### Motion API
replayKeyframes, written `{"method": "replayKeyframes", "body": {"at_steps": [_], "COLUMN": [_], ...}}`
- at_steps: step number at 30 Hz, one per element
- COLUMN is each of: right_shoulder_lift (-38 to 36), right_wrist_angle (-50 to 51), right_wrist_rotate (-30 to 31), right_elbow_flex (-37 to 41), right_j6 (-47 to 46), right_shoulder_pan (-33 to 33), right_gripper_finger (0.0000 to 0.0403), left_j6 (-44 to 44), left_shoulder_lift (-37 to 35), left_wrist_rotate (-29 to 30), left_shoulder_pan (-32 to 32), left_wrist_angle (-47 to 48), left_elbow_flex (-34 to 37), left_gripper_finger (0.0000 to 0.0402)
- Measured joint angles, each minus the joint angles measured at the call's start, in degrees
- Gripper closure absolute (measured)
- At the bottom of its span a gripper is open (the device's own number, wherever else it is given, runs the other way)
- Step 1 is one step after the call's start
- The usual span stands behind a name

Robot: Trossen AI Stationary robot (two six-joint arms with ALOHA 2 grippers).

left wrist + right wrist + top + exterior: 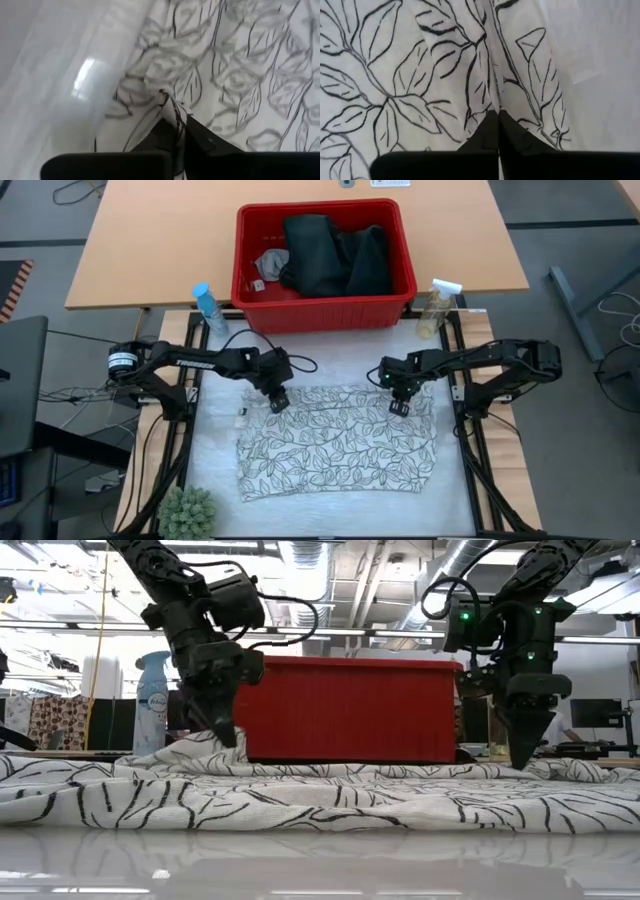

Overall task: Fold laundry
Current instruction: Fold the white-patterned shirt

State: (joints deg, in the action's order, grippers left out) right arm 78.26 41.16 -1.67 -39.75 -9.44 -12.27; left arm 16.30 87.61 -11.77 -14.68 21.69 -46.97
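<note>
Both claws pinched shut on the far edge of the leaf-print cloth

"TROSSEN" can be read on the left arm; the spray bottle [208,307] label is too small. The leaf-print cloth [340,448] lies spread at table centre; the left gripper [278,401] nips its 11 o'clock corner, the right gripper [399,407] its 1 o'clock corner, each closed on a fold. At 12 o'clock the red basket [324,308] holds the dark jeans [335,256] and a half-hidden grey cloth [270,262].
</note>
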Motion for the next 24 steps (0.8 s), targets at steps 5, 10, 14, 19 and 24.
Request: {"method": "replayKeyframes", "body": {"at_steps": [5,10,14,19,24], "right_shoulder_lift": [0.0,0.0,0.0,0.0,0.0], "right_wrist_angle": [2.9,5.1,8.0,10.1,9.9], "right_wrist_rotate": [0.0,0.2,1.4,1.8,1.9], "right_elbow_flex": [-2.5,-5.7,-7.3,-7.5,-7.5], "right_j6": [-0.2,-0.4,-1.6,-4.0,-6.0], "right_shoulder_pan": [1.3,2.3,3.1,5.2,8.4], "right_gripper_finger": [0.0387,0.0386,0.0386,0.0387,0.0387], "left_j6": [-2.1,-2.1,-1.3,-0.1,0.2], "left_shoulder_lift": [0.0,-0.1,-0.5,-2.2,-5.5], "left_wrist_rotate": [0.0,0.2,0.7,1.8,4.7], "left_shoulder_pan": [0.7,1.6,2.7,5.1,7.9], "left_wrist_angle": [4.9,5.9,5.9,6.5,7.1], "left_elbow_flex": [-0.4,-0.4,-0.4,-0.4,-0.4], "left_gripper_finger": [0.0401,0.0401,0.0401,0.0401,0.0401]}}
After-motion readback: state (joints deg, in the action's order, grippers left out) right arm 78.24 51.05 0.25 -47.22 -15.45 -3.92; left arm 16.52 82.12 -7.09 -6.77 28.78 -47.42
